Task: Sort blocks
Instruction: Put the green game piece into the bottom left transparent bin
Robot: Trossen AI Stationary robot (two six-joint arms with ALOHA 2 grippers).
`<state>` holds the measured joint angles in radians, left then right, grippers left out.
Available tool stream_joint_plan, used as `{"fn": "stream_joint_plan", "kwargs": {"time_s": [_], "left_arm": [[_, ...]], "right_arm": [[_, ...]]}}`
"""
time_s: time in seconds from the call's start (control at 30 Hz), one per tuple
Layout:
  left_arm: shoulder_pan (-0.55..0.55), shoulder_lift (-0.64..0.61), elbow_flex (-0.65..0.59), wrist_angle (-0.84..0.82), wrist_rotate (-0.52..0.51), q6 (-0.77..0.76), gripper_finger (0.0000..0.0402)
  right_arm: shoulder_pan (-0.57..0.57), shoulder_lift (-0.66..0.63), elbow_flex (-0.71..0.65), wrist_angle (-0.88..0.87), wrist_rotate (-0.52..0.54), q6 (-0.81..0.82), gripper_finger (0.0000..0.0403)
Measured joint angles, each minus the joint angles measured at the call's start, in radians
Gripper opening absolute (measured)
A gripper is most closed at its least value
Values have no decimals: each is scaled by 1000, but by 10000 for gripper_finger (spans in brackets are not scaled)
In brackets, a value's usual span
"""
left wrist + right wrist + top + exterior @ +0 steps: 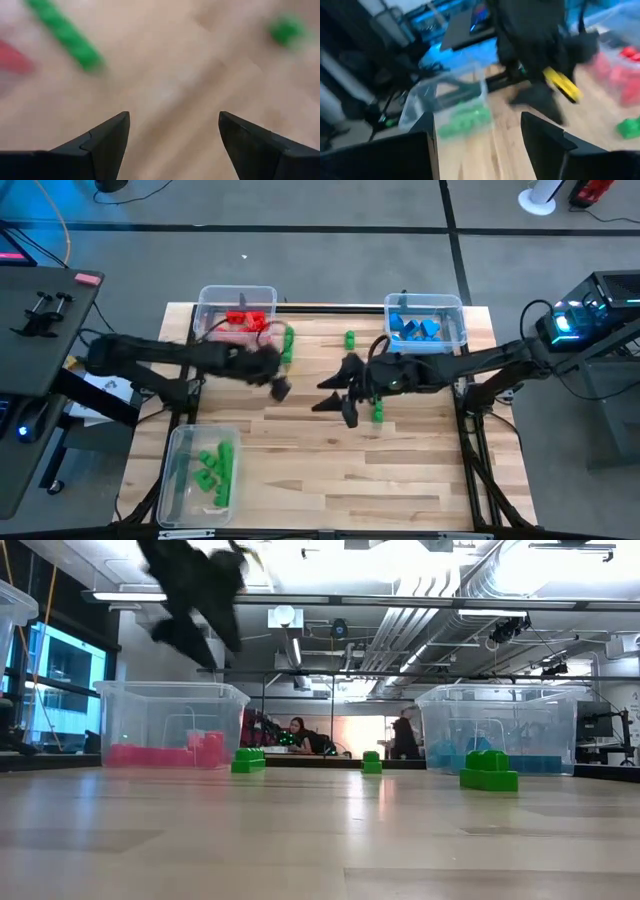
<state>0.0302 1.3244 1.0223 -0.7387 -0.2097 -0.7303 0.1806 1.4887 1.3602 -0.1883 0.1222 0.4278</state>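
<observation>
Blocks were split by colour in the high view: red blocks (243, 320) sat in a clear bin (209, 300) at the table's (330, 480) far left corner, blue blocks (413, 328) in a second bin (458, 315) at the far right corner, and a pile of green blocks (214, 468) in a third bin (178, 450) near the front left corner. So three bins. Loose greens on the wood: a long stick (288, 343) by the red bin, a single (350, 339) near the far edge, and one (379, 412) mid-table right beside the right gripper (335, 402). The left gripper (278, 385) hovered mid-table, holding nothing.

Low view: three green pieces stood on the table, two (248, 760) (372, 762) farther back and a chunkier studded one (489, 770) nearer, with a dark arm overhead.

Left wrist view: fingers (107, 137) were spread wide, nothing between them, blurry green bits on the wood.

Right wrist view: its fingers (542, 135) stood apart and empty, looking towards the green-filled bin and the other arm.
</observation>
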Motion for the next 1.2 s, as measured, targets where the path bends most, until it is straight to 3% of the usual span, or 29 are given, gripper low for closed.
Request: {"fn": "stream_joint_plan", "kwargs": {"time_s": [0.07,0.2,0.47,0.87,1.2], "left_arm": [[57,82,23,24,-68,-38,292],[82,190,29,87,-110,-114,293],[40,324,28,66,-443,-443,293],[49,528,28,173,-460,-564,293],[115,593,28,242,-506,-620,293]], "right_arm": [[0,-23,0,1,43,0,168],[-2,-55,0,-1,129,-1,168],[-4,-62,0,-6,158,1,168],[-4,-62,0,-15,158,0,168],[-4,-62,0,-56,157,1,167]]}}
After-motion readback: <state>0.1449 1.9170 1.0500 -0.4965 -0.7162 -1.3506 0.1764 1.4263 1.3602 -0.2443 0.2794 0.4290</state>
